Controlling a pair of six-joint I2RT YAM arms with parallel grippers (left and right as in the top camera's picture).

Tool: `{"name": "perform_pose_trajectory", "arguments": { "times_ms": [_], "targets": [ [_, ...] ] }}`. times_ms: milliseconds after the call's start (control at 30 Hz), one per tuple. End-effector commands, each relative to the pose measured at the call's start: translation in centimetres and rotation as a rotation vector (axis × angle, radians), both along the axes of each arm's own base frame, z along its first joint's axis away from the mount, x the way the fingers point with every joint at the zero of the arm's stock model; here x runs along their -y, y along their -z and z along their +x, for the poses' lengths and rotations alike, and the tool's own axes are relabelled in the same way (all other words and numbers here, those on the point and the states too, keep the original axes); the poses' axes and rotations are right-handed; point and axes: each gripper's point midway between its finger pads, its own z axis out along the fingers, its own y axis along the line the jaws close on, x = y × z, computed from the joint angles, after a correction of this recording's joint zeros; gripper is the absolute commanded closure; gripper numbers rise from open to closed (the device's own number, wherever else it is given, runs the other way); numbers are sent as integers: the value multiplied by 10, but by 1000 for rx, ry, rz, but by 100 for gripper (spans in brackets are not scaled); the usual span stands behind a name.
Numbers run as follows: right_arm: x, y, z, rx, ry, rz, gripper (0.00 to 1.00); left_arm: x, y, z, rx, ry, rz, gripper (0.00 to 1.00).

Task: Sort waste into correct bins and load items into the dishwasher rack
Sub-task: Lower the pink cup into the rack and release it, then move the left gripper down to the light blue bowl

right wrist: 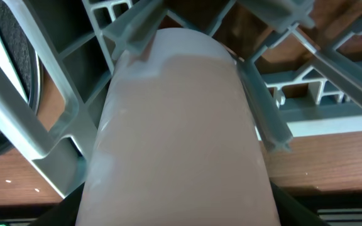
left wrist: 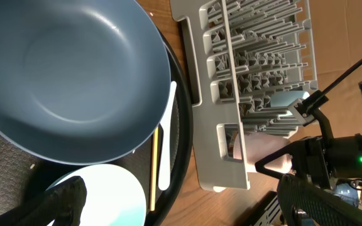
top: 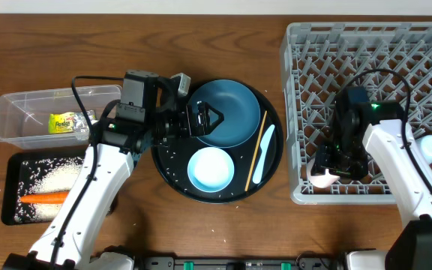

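— Two arms show from overhead, and only there do you get the whole wooden counter [top: 126, 45]. Your left gripper [top: 208, 120] hangs over the left rim of the dark-blue plate [top: 235, 112], fingers spread wide with nothing between them. Your right gripper [top: 330, 171] is down in the front-left corner of the grey rack [top: 373, 52], and just a sliver of the pale-pink cup [top: 319, 179] shows under it.

— Where does the waste sit?

— On your left. The yellow-green wrapper [top: 64, 122] lies in the clear tub [top: 13, 112]. The orange carrot [top: 45, 199] and a heap of white rice [top: 51, 176] lie in the shallow black tray [top: 10, 210] just in front of it. Stray grains [top: 172, 161] speckle the round black tray [top: 167, 176], which also carries the plate, a pale bowl [top: 211, 169], a thin wooden chopstick [top: 256, 157] and a flat pale-blue utensil [top: 265, 150].

— And the left wrist view?

— It gives you the plate's smooth, glossy hollow close up, chopstick and utensil lying side by side past its rim, and the rack's lattice wall seen side-on. Your right arm, dark with a green light, reaches to the cup at the rack's corner.

— Right wrist?

— There you see the grip closest: the cup fills the frame, matte and rounded, wedged among grey ribs, with the dark fingers clamped on its sides.
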Motion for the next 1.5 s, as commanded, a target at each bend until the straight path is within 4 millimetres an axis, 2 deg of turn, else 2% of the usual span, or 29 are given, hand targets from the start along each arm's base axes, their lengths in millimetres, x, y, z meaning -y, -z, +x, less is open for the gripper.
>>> {"name": "perform_pose_trajectory", "arguments": {
  "times_ms": [0, 67, 100, 133, 200, 267, 633, 767, 867, 1067, 1100, 1167, 1233, 1267, 1467],
  "targets": [
    [-1, 4, 0, 4, -11, -10, 99, -2, 3, 1, 1, -5, 10, 2],
    [-1, 7, 0, 5, -11, -10, 99, -2, 3, 1, 1, -5, 10, 2],
    [-1, 7, 0, 5, -11, -10, 93, -2, 3, 1, 2, -5, 10, 2],
    [-1, 7, 0, 5, -11, -10, 84, -2, 3, 1, 1, -5, 10, 2],
    [-1, 7, 0, 5, -11, -10, 57, -2, 3, 1, 1, -5, 10, 2],
    [-1, 7, -1, 2, -11, -10, 39, -2, 3, 1, 1, -5, 10, 2],
    [-6, 5, -9, -31, -23, 28, 28, -2, 3, 1, 1, -5, 10, 2],
    [-6, 1, -9, -33, -31, 29, 27, -2, 3, 1, 1, -5, 10, 2],
    [-6, -13, -5, -25, -36, 30, 27, -2, 3, 1, 1, -5, 10, 2],
    [-7, -59, 8, 26, -37, 34, 27, -2, 3, 1, 1, -5, 10, 2],
    [-8, -67, 11, 40, -37, 35, 19, -2, 3, 1, 1, -5, 10, 2],
    [-8, -77, 16, 68, -37, 38, 12, -2, 3, 1, 1, -5, 10, 2],
    [-9, -82, 22, 96, -38, 40, 8, -2, 3, 1, 1, -5, 10, 2],
    [-10, -82, 24, 105, -40, 42, 1, -2, 3, 1, 2, -5, 10, 2],
    [-11, -82, 29, 126, -44, 42, 1, -2, 3, 1, 1, -5, 10, 2]
  ]
}}
